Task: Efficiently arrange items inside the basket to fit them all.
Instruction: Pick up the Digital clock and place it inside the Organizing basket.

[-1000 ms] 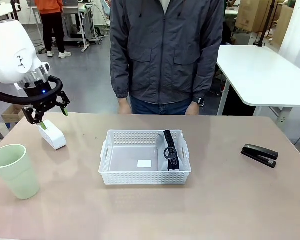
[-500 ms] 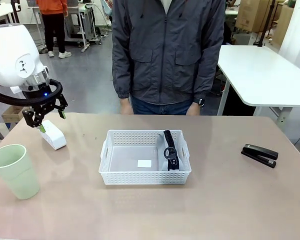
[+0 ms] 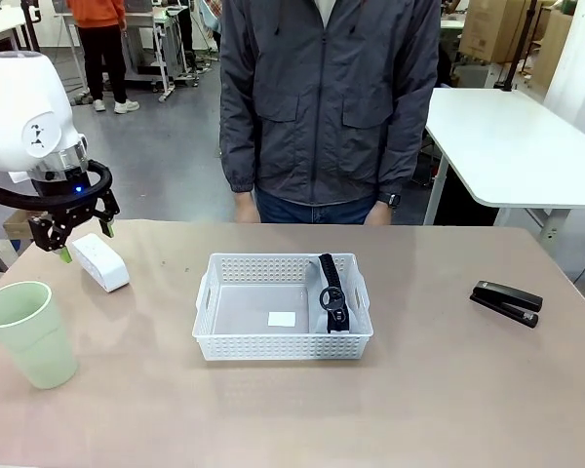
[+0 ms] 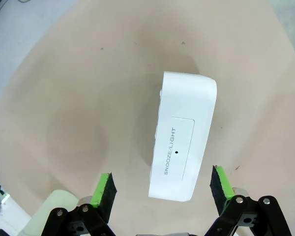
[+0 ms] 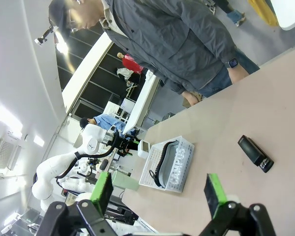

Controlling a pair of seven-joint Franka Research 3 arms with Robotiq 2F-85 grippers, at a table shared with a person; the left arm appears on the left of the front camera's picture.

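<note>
- Shallow white perforated plastic basket (image 3: 283, 343): I count one.
- Grey pouch with a black strap (image 3: 330, 292): one.
- White rectangular plastic box (image 4: 184, 132) printed "SNOOZE/LIGHT": one.
- Black stapler (image 3: 506, 302): one.
- Pale green plastic cup (image 3: 29, 334): one.
- Small white label (image 3: 282, 319) on the basket floor: one.
- Loose items besides the basket: four.
- My black pincers with green pads: two, the left pincer (image 4: 162, 186) and the right pincer (image 5: 159, 192), with two fingers each.
- Tan table (image 3: 439, 390) under all of it: one.
- Person in a dark grey jacket (image 3: 327, 97) across from me: one.
</note>
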